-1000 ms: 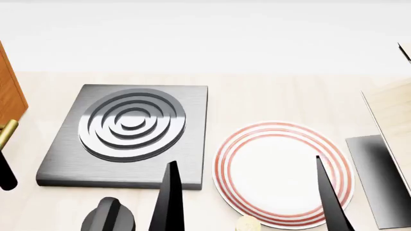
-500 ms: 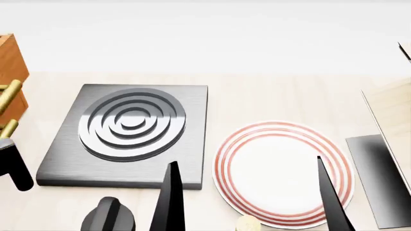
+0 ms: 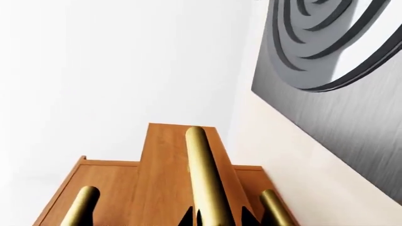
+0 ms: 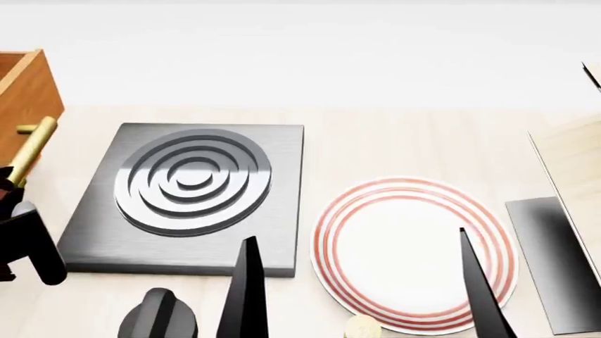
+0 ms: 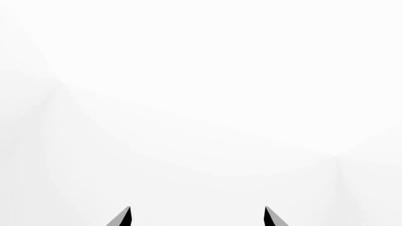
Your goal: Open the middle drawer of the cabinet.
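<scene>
We've got the left gripper (image 3: pixel 210 220) clamped on the middle drawer's (image 4: pixel 27 95) handle (image 3: pixel 204 176), drawer now further out of the cabinet (image 3: pixel 69 188) than a second ago, pull working; right gripper (image 5: pixel 196 217) idle, jaws apart.

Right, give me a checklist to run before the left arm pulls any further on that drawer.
1. Left gripper on the middle handle: ok, fingers at the bar's sides.
2. Grip firmly closed: cannot tell, fingers mostly cut off.
3. Middle drawer coming out: ok, its front stands proud of the neighbouring drawers.
4. Pull path free: ok, stove plate lies ahead but lower down.
5. Right gripper clear: ok, open over the striped plate, holding nothing.
</scene>
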